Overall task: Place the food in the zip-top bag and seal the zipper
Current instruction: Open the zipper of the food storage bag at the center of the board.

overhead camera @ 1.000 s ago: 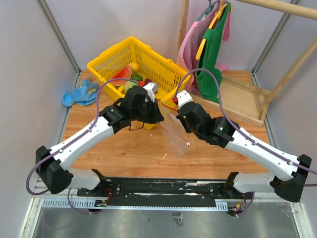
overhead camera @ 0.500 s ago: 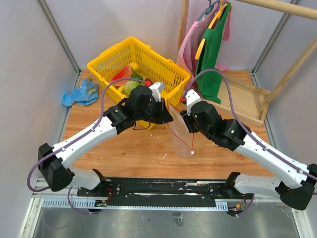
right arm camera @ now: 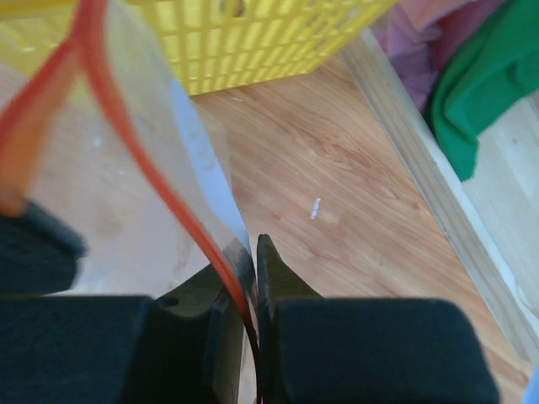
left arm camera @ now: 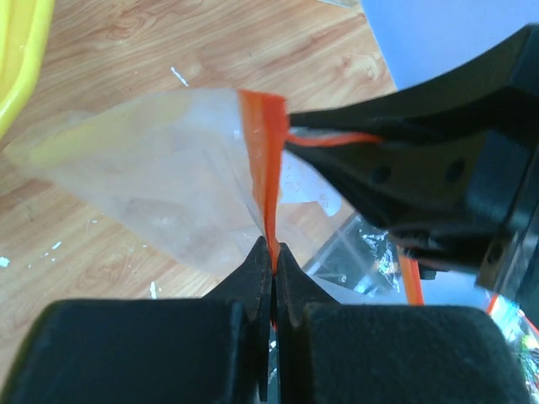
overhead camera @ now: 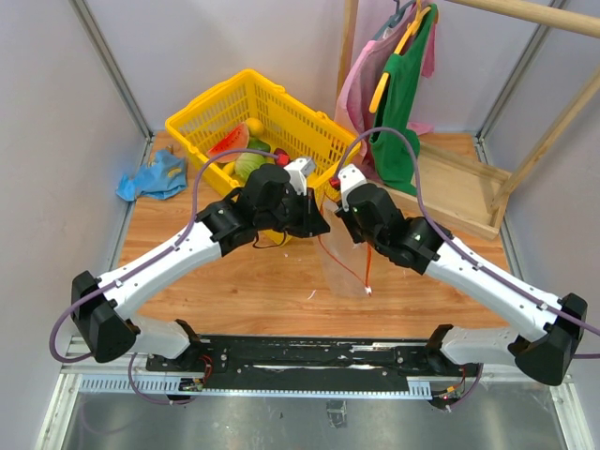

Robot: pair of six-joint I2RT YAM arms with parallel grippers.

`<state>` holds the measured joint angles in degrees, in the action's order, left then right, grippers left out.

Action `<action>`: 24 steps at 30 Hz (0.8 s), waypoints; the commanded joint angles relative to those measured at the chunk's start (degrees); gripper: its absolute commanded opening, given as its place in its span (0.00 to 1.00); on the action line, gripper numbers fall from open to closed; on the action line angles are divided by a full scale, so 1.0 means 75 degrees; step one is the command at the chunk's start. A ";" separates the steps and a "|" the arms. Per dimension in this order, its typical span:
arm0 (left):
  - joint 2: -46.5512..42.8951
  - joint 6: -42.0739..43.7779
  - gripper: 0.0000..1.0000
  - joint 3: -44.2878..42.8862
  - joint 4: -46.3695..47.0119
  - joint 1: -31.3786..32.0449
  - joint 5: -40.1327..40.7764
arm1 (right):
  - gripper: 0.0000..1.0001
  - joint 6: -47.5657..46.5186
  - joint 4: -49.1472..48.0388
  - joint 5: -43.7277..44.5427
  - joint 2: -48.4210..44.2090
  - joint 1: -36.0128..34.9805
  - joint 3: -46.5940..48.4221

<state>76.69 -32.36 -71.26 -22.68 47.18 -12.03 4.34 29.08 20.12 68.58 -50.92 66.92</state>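
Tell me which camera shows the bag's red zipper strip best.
Left wrist: the zipper fills mid-frame, pinched in the left pincer. Right wrist shows a blurred curving length; the top view only a thin red line.

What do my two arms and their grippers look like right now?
The left arm and right arm have white link shells, black joints and bases, and a purple cable looping along each. The left gripper and right gripper have matte black wedge-shaped fingers.

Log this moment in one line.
left gripper: shut on zipper | right gripper: shut on zipper | bag: empty | food: in basket
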 commanded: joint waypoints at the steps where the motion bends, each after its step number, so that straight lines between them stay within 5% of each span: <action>1: -0.0349 -0.0001 0.00 -0.0078 -0.0296 0.0049 0.0459 | 0.04 0.0254 0.0445 0.1513 -0.0099 0.0331 0.0289; 8: -0.0323 -0.0267 0.00 -0.0089 -0.1268 0.0049 0.1480 | 0.01 0.0619 0.1402 0.2831 -0.0061 0.0559 0.0432; 14: -0.0193 -0.0437 0.01 -0.0034 -0.1100 0.0049 0.1701 | 0.01 0.0853 0.1400 0.2251 -0.0003 0.0601 0.0460; 24: -0.0116 -0.1446 0.32 0.0553 0.0252 0.0049 0.1398 | 0.01 0.2553 0.1303 0.2245 0.0034 0.0517 0.0443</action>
<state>75.92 -39.51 -69.28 -25.08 47.75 -2.35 16.51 38.22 33.63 69.25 -47.46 68.97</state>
